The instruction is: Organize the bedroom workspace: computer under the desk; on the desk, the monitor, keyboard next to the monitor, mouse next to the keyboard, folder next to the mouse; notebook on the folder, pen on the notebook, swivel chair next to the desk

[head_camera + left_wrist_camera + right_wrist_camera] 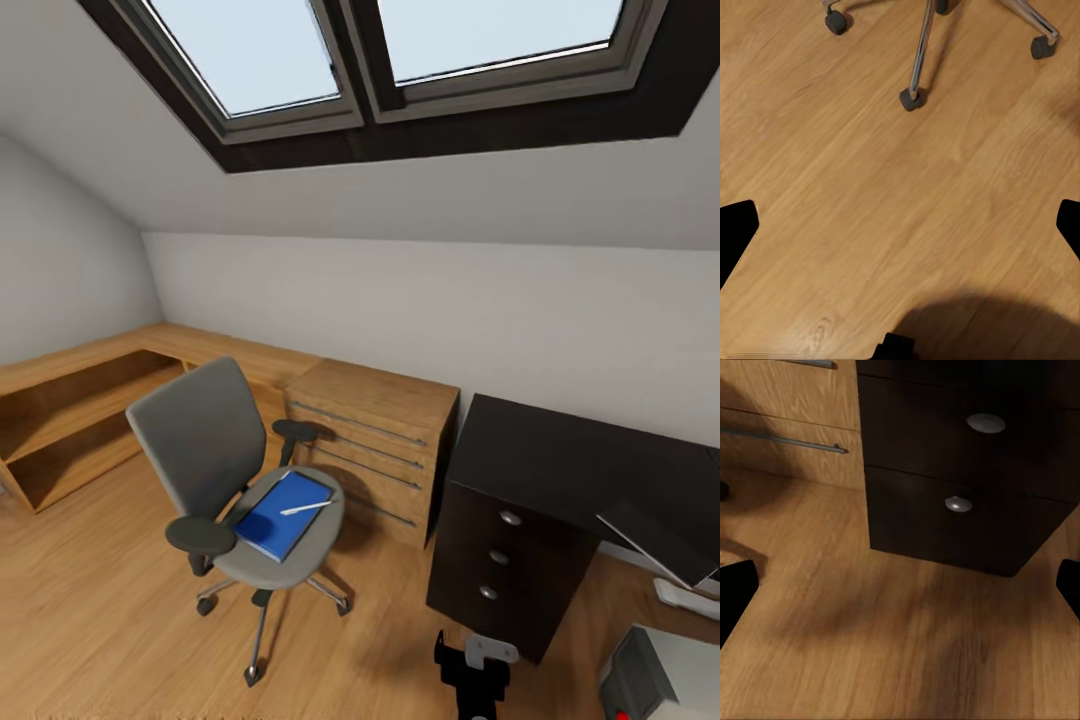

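Two items rest on the swivel chair [225, 480] seat: the blue folder [283, 515] with the pen [305, 508] lying on it. We see the chair on the wood floor [90, 610], beside the light wooden cabinet [375, 440]; the black table [570, 470] stands past the cabinet. Both wrist views show gripper fingertips wide apart over the floor.

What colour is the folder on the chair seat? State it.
Bright blue; the folder shows best in the head view, lying on the swivel chair.

Attic home office: skylights [400, 50], desk [580, 460]
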Controlling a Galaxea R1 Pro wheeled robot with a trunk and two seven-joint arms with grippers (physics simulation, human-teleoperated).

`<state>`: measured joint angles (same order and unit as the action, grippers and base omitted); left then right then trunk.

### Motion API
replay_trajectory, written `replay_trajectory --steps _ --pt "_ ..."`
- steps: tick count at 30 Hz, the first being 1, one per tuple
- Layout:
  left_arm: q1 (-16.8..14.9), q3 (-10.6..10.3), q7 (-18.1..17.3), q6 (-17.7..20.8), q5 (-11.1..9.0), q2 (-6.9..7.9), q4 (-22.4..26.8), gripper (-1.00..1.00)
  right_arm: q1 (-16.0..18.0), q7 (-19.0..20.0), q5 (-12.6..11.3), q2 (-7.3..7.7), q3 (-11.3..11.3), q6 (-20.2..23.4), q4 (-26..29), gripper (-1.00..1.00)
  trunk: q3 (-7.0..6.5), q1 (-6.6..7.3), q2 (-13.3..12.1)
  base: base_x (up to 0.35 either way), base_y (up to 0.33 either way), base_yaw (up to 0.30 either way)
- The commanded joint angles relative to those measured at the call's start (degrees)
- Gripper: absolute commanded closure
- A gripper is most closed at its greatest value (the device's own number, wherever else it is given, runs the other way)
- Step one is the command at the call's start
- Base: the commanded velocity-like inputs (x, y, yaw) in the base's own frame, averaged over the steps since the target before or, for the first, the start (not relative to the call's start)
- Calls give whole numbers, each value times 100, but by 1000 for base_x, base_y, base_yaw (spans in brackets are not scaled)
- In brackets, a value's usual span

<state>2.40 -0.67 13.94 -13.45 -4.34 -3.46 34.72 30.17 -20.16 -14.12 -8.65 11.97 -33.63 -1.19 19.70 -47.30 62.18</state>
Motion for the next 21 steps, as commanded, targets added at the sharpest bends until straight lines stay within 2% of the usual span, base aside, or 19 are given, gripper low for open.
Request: replay_trajectory --steps 1,4,6,10,16,21 --pt "3 5 14 -17 -58 30 -2 -100 7 -15 -40 -7 49 -21 -13 -100 12 -1 4 0 0 208" --pt "5 61 18 -66 -122 108 -31 -100 7 -15 -39 -9 45 -21 -13 -100 31 -1 4 0 0 211" --pt "5 254 0 -319 -247 151 -49 -100 7 -15 -39 -7 43 -21 -13 -100 43 -1 4 0 0 223" --pt "4 513 -18 -543 -334 165 -59 -100 7 -16 -39 -9 42 -21 -13 -100 63 -1 4 0 0 237" --pt "3 612 -23 -607 -359 162 -95 -100 7 -22 -47 -4 38 -44 -13 -100 91 -1 4 0 0 248" --pt "3 619 -32 -627 -359 160 -335 -100 7 -23 -60 -1 35 -188 -13 -100 112 -1 4 0 0 253"
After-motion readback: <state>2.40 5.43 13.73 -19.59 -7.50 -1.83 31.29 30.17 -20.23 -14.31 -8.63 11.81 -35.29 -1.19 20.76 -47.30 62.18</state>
